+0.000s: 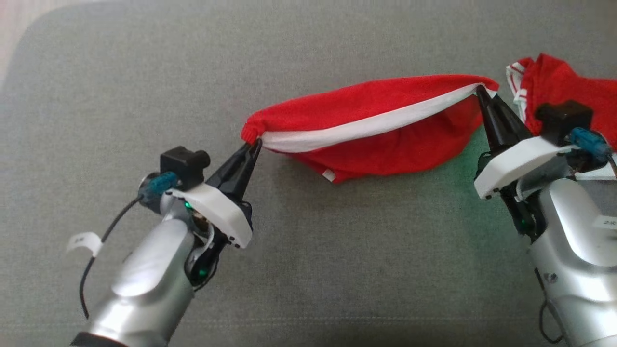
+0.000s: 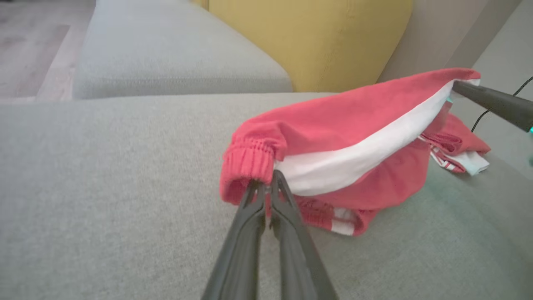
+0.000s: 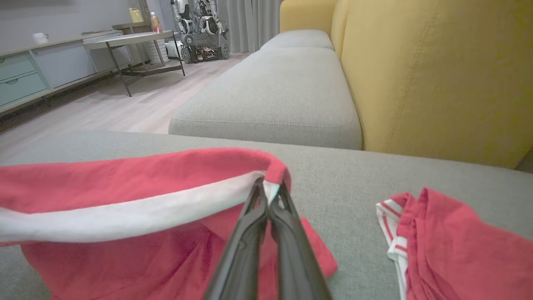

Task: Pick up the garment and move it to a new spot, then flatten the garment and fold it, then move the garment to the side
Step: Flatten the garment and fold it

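Observation:
The garment is red with a white stripe and a ribbed cuff, stretched between both grippers above the grey cushion. My left gripper is shut on its left end by the ribbed cuff; in the left wrist view the left gripper pinches the fabric at the stripe's end. My right gripper is shut on the right end of the stripe, seen close in the right wrist view as the gripper biting the hem of the garment. The middle sags onto the cushion.
More red cloth with white striped trim lies bunched at the far right, behind my right wrist, also. A yellow backrest rises behind the grey cushions. Wooden floor, a table and cabinets lie beyond the sofa's edge.

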